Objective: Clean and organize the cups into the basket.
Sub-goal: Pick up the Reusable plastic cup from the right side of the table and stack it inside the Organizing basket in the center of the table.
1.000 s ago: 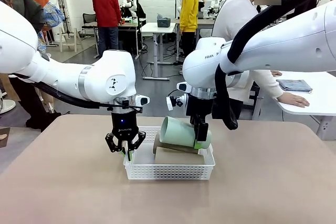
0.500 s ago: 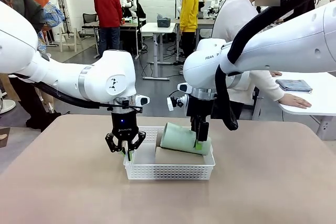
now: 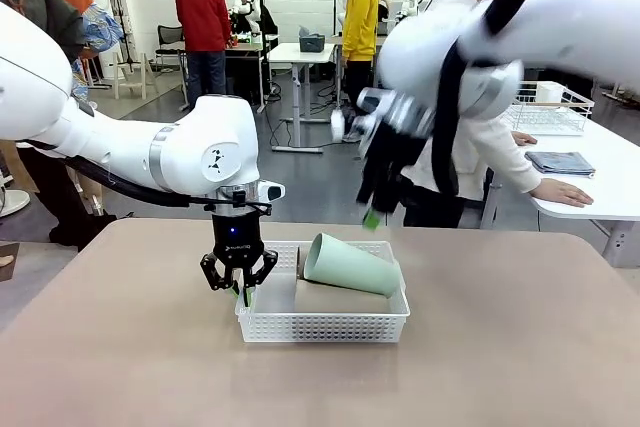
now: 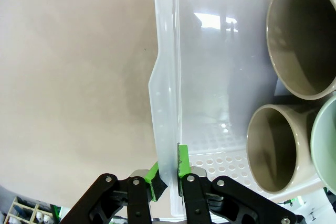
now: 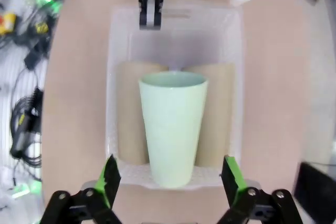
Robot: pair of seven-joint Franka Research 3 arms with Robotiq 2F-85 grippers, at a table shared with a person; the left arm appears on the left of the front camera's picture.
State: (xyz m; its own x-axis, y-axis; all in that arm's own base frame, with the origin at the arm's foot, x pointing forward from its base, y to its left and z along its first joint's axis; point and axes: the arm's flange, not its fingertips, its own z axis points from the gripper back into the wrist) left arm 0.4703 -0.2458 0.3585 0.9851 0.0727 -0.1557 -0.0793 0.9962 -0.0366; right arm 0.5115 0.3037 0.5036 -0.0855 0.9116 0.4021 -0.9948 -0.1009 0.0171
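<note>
The white lattice basket (image 3: 322,328) stands at mid-table. Two tan-brown cups (image 5: 129,114) (image 5: 215,109) lie side by side in it, and the pale mint cup (image 3: 350,264) rests tilted on top of them, mouth to the left. My left gripper (image 3: 240,285) is shut on the basket's left rim; in the left wrist view its green pads (image 4: 154,178) pinch the basket wall (image 4: 167,129), with the tan cup mouths (image 4: 273,148) beyond. My right gripper (image 3: 372,211) hangs open above the basket, blurred and holding nothing. Its fingers (image 5: 111,178) spread wide above the mint cup (image 5: 172,127).
A person in a white sleeve stands at the far side, one hand (image 3: 560,190) on a side table at the right, beside a folded grey cloth (image 3: 560,162) and a wire basket (image 3: 545,107). Brown tabletop lies around the basket.
My right gripper opened, let go of the mint cup and rose up and away. The cup settled onto the tan cups. My left gripper kept its hold on the rim.
</note>
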